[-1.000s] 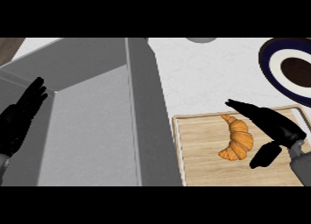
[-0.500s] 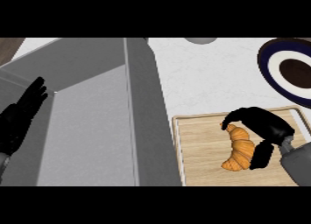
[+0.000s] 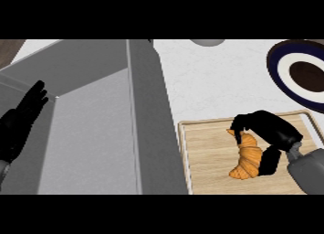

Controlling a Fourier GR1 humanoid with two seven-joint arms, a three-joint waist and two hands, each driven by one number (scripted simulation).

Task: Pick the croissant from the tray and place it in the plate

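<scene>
Right hand (image 3: pixel 275 135) curls around the croissant (image 3: pixel 247 156), lengthwise down the tray (image 3: pixel 205 155).

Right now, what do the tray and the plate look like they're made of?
The tray looks like pale wood with a matte finish: you can see light streaky grain on its floor and raised rim. The plate looks like glazed ceramic, smooth with dark blue and white rings and a brown middle, though it could be something else. The croissant on the tray looks like golden baked pastry.

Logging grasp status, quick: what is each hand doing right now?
Left hand: open, resting at the view's left edge, holding nothing.
Right hand: shut on the golden-brown croissant over the wooden tray.
</scene>
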